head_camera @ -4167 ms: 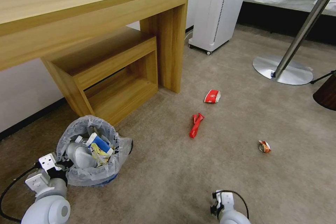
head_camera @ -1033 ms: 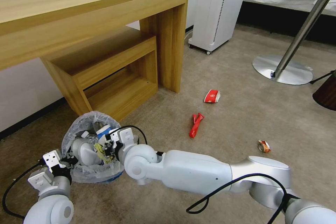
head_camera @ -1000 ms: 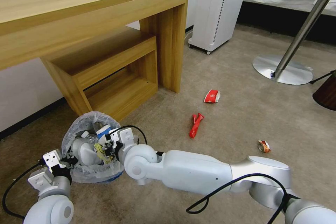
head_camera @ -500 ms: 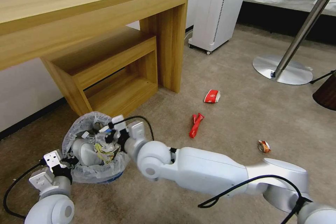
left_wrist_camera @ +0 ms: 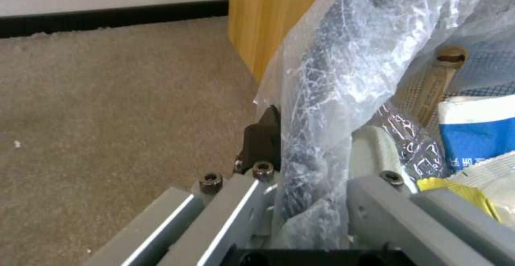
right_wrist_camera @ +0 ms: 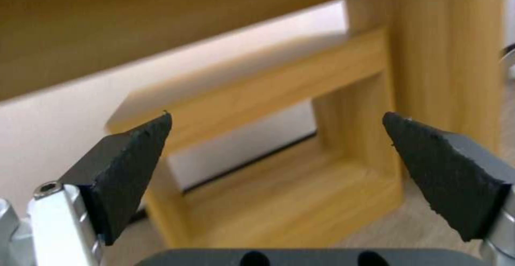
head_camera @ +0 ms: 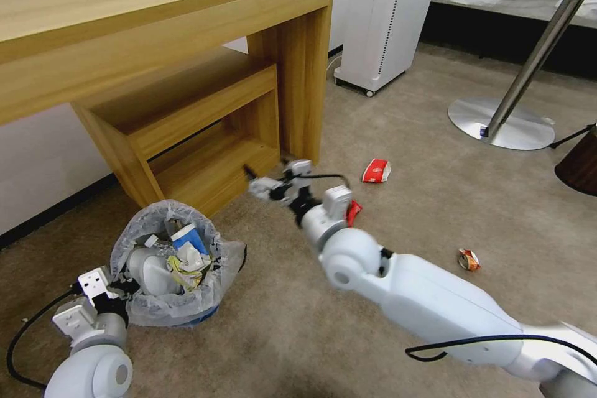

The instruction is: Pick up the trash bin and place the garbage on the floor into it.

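My left pincer is clenched on the rim of the trash bin, with the crinkled plastic liner pinched between its two fingers. The bin sits on the floor right at that pincer, beside the low wooden shelf unit under the desk. Inside it, just past my left fingertips, lie a blue-and-white wrapper, a yellow scrap and a wooden stick.

My right pincer hangs in the air with its fingers spread wide and nothing between them. It is up and away from the bin, facing the opening of the shelf unit.

Just behind my right wrist a red wrapper lies on the carpet, partly hidden by the arm. Farther off to the right of that pincer rests a red-and-white paper cup, and well apart, nearer my right elbow, a small crushed can.
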